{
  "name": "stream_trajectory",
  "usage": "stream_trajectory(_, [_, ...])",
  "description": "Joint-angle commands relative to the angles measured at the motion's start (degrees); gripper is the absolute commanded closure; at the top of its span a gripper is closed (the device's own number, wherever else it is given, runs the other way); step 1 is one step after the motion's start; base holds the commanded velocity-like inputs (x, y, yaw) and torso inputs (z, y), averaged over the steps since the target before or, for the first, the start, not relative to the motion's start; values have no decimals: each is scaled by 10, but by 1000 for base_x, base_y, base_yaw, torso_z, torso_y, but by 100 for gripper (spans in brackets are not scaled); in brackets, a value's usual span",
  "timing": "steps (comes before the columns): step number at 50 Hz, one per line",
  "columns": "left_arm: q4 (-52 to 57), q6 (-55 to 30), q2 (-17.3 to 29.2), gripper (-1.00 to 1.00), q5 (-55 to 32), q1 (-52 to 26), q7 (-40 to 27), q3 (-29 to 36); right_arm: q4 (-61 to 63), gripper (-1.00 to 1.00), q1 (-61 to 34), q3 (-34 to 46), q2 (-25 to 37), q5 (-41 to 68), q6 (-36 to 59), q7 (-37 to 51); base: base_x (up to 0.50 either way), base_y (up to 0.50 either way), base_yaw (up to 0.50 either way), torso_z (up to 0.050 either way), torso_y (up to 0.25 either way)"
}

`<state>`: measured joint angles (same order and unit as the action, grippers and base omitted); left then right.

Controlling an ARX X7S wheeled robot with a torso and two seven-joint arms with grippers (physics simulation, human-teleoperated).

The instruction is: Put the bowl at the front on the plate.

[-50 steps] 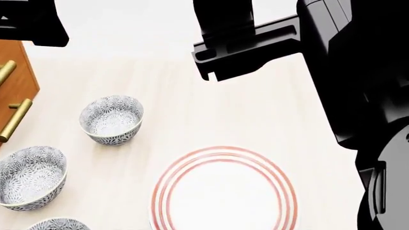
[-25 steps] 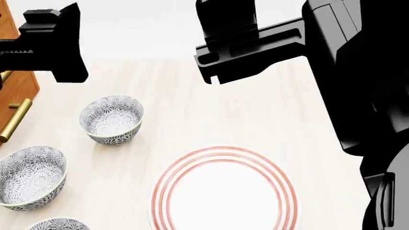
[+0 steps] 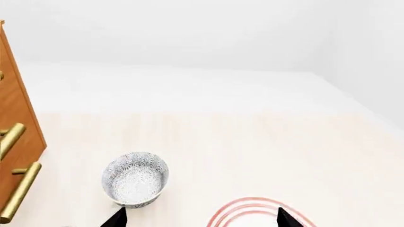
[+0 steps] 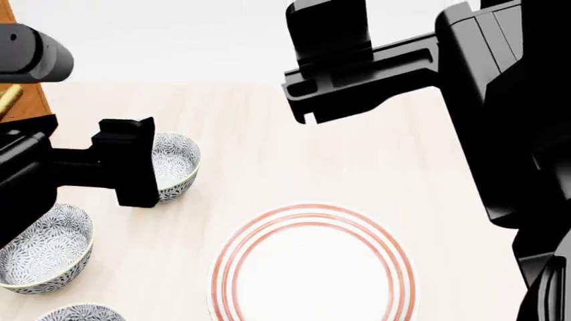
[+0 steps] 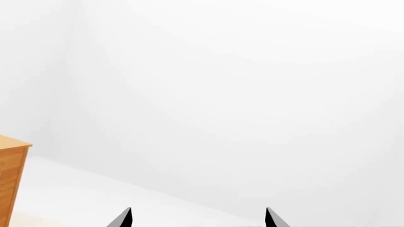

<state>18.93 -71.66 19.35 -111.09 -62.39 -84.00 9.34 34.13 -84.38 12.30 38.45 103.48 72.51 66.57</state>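
Three look-alike flower-patterned bowls stand in a row at the left of the head view. The bowl furthest forward is half covered by my left gripper, which hangs over its left side. The left wrist view shows that bowl upright and empty, just beyond one fingertip, with my left gripper open and holding nothing. The red-ringed plate lies empty in the near middle, and its rim shows between the left fingers. My right gripper is open, raised high and facing a white wall.
A middle bowl and a nearest bowl sit closer to me on the left. A wooden cabinet with brass handles stands at the far left. My right arm fills the right side of the head view.
My left arm has come down and to the right, from the upper left corner to over the furthest bowl. The right arm has shifted slightly right. Bowls and plate have not moved.
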Motion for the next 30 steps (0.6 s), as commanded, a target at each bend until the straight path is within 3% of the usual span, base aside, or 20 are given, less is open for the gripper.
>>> stream_trajectory(1, [-3, 7, 10, -100, -1, 47, 1, 21, 4, -100, 1, 2, 7, 3, -6, 4, 0, 0, 0, 0, 0])
stream_trajectory(30, [5, 13, 36, -100, 62, 133, 41, 46, 9, -100, 4, 9, 13, -2, -17, -1, 0, 0, 0, 0, 0])
